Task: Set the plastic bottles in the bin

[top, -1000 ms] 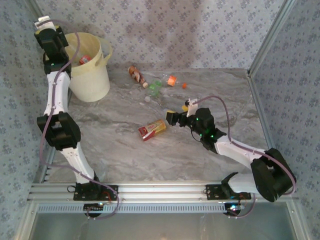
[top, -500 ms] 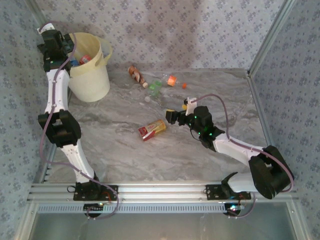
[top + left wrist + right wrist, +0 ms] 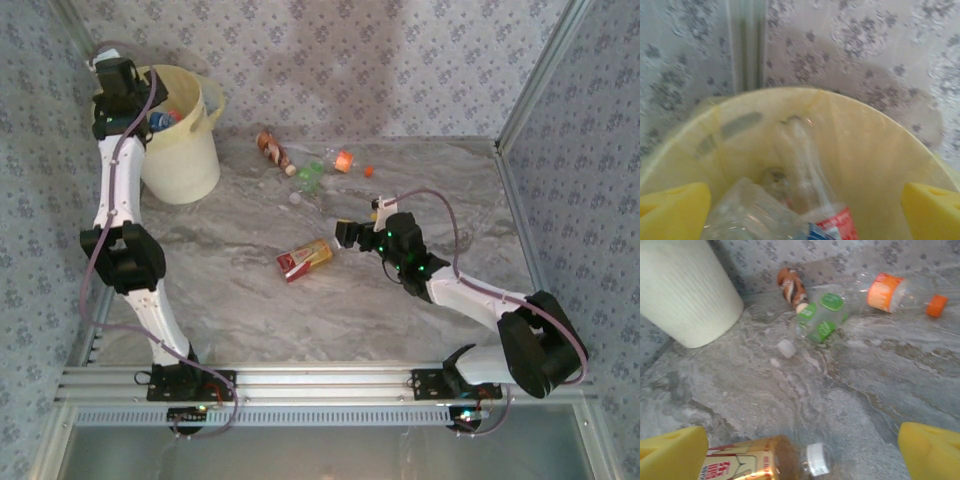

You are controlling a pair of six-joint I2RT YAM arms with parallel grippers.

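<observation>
Cream-yellow plastic marks the bin (image 3: 190, 140), standing at the far left of the marble table (image 3: 250, 310). We see the left gripper (image 3: 130, 108) poised over its left rim, its yellow fingers (image 3: 670, 210) spread wide and holding nothing. Below it, clear crushed bottles (image 3: 790, 200) lie inside the bin, 1 with a red label.

The right gripper (image 3: 343, 235) sits low near the table's middle, likewise released, its yellow pads (image 3: 672, 455) wide apart. Just left of it a gold-labelled bottle (image 3: 305, 258) with a white cap lies on its side, not touched.

Farther off we count 3 more bottles near the back wall: a brown bottle (image 3: 270, 148), a green-labelled bottle (image 3: 310, 176) and an orange-labelled bottle (image 3: 343, 160). A white cap (image 3: 786, 347) sits on the green-labelled one.
</observation>
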